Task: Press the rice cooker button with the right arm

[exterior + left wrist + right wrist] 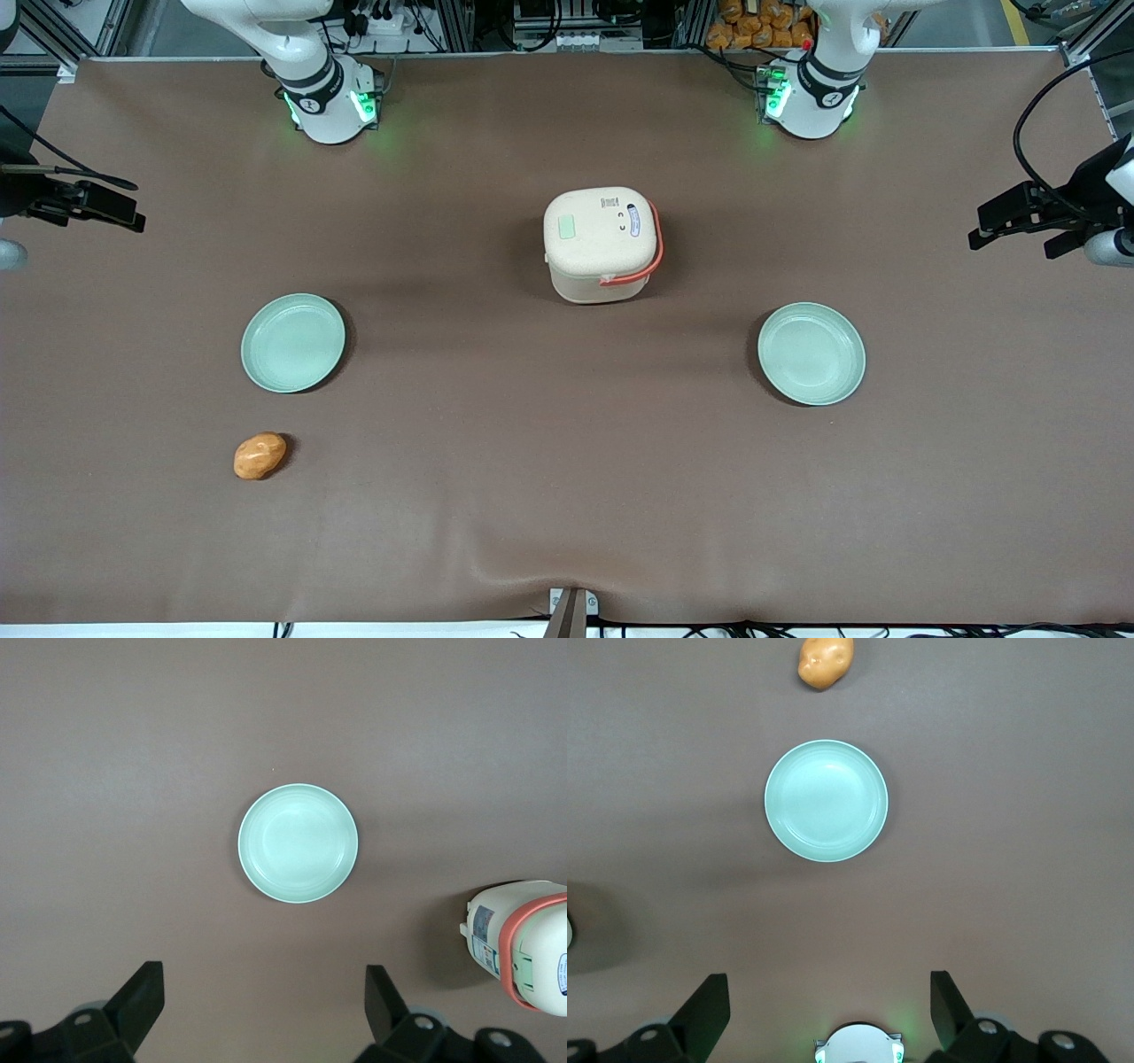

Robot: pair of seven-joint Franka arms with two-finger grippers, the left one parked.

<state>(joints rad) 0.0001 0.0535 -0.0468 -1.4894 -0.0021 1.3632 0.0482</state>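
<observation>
Cream and speckled, the rice cooker (602,244) sits closed near the middle of the brown table (567,496), its red-orange handle (654,257) wrapped round the side toward the parked arm's end. A pale green panel (568,229) and a small label (633,219) show on its lid. The right arm's base (328,102) stands at roughly ten o'clock from the cooker, green lights glowing at its foot.

The gripper (828,1005) hangs high above the working arm's end of the table, well apart from the cooker, its two black fingers (704,1005) spread wide with nothing between them. The right wrist view looks straight down between them onto a mint-green plate (826,801) and a small orange-brown potato (825,662) lying on the cloth.

From the front, that plate (293,343) lies at about eight o'clock from the cooker and nearer the camera; the potato (260,455) rests on the table nearer still, at about seven o'clock from the plate and clear of its rim. A second mint-green plate (811,354) lies at about four o'clock from the cooker, toward the parked arm's end. Both plates hold nothing, and neither touches the cooker.
</observation>
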